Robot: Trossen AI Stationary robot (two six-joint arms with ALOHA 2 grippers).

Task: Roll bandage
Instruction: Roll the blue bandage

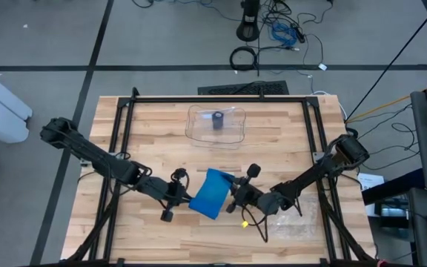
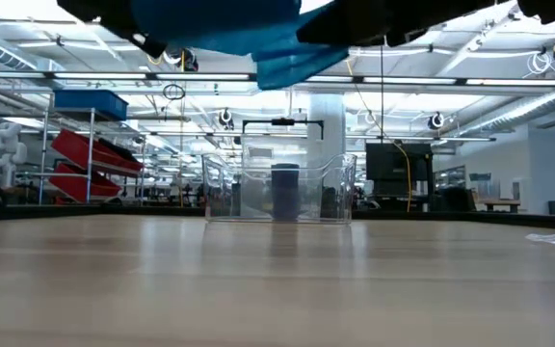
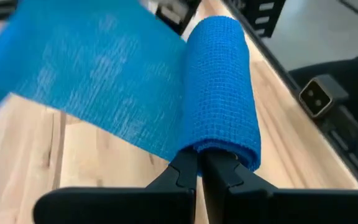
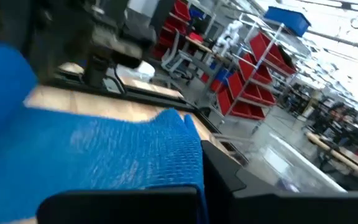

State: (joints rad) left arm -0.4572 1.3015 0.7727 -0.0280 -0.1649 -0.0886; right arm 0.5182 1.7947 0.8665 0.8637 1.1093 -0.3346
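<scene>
You have the blue woven elastic bandage (image 1: 210,194) lifted off the light wooden slatted table (image 1: 154,133), stretched between both arms at the lower centre of the high view. Your left gripper (image 1: 180,194) sits at the lower left end of the bandage, its fingers pressed together on the rolled part; in the left wrist view the rolled blue cylinder (image 3: 224,93) stands just above the two dark fingertips (image 3: 185,169), which meet with only a thin seam between them, and the loose flat sheet (image 3: 86,74) runs off toward the upper left of that frame. Your right gripper (image 1: 236,196) comes in from the right side of the high view and is clamped on the other end; in the right wrist view the blue cloth (image 4: 104,155) fills the lower left of the frame, against the dark finger (image 4: 222,174).

In the low view the bandage (image 2: 249,34) hangs at the top of the frame, clear above the tabletop.

At the upper centre of the high view you have a clear plastic rectangular tray (image 1: 199,126) with a small dark cylinder (image 1: 218,120) standing upright inside it, well apart from both grippers. A crumpled clear plastic wrapper (image 1: 295,222) lies on the table at the lower right, near the right arm.
</scene>
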